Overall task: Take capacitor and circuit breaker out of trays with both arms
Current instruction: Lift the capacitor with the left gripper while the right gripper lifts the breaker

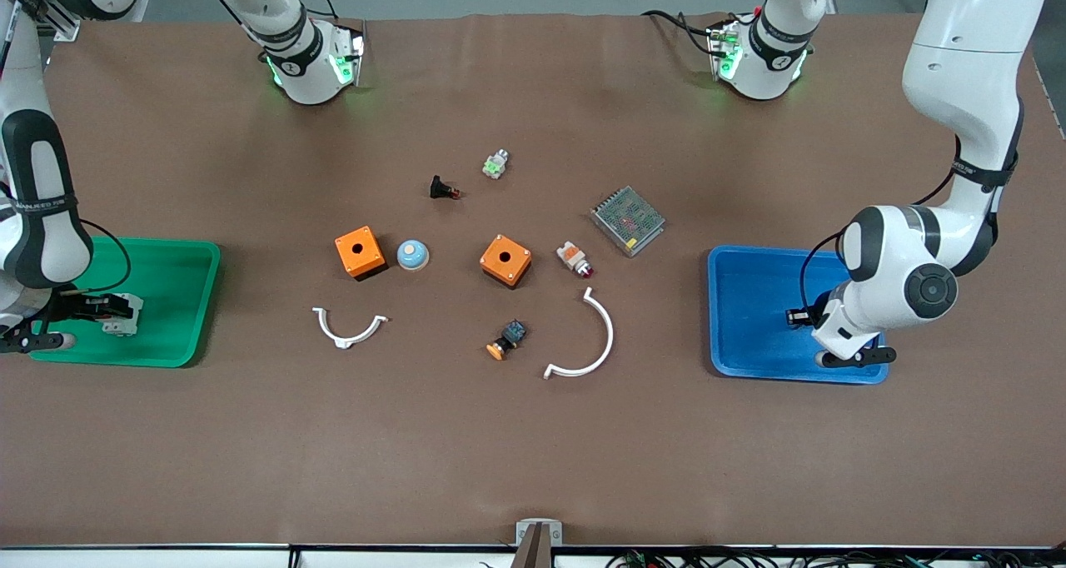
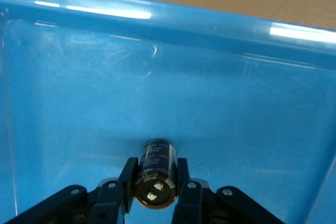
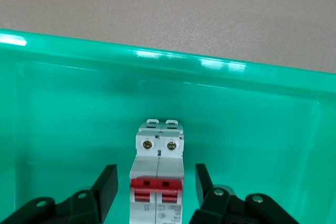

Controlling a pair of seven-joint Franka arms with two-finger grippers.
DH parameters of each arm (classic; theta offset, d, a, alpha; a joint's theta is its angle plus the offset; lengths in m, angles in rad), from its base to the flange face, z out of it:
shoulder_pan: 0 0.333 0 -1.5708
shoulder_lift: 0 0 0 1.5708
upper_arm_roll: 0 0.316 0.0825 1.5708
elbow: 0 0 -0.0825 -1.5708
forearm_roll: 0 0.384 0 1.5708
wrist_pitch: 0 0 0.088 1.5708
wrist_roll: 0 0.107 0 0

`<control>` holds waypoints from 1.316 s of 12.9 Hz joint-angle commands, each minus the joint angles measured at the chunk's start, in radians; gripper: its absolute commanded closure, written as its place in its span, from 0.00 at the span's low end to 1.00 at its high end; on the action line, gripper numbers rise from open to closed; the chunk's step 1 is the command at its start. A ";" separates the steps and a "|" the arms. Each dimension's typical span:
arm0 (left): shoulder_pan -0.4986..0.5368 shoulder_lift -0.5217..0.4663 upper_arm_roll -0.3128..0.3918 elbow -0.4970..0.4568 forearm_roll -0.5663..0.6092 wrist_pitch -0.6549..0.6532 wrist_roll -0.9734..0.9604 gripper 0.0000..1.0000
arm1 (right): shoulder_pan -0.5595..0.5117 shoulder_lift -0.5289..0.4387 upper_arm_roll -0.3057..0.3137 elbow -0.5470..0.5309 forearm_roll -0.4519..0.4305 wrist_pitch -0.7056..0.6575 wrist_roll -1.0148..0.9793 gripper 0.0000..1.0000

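The capacitor [image 2: 156,167], a stubby black cylinder with two metal pins on its end face, sits between the fingers of my left gripper [image 2: 155,170]. Both fingers press on its sides, low inside the blue tray [image 2: 157,77]. In the front view, that gripper [image 1: 801,316] is in the blue tray [image 1: 749,301] at the left arm's end of the table. The breaker [image 3: 159,153], light grey with red levers, lies on the floor of the green tray [image 3: 79,103]. My right gripper [image 3: 155,182] is open around it, with a gap on each side. In the front view it [image 1: 112,314] is over the green tray [image 1: 179,301].
Mid-table lie two orange boxes [image 1: 360,251] [image 1: 505,260], a blue dome [image 1: 412,255], two white curved pieces [image 1: 350,328] [image 1: 591,343], a mesh-topped metal unit [image 1: 628,220], an orange-capped switch [image 1: 506,340], a white-orange lamp part [image 1: 575,258], a black flared piece [image 1: 441,189] and a green-white part [image 1: 495,165].
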 commanded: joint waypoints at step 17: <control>-0.189 -0.044 -0.244 0.163 0.013 -0.160 -0.544 1.00 | 0.142 -0.299 -0.001 0.040 -0.037 -0.488 0.096 0.82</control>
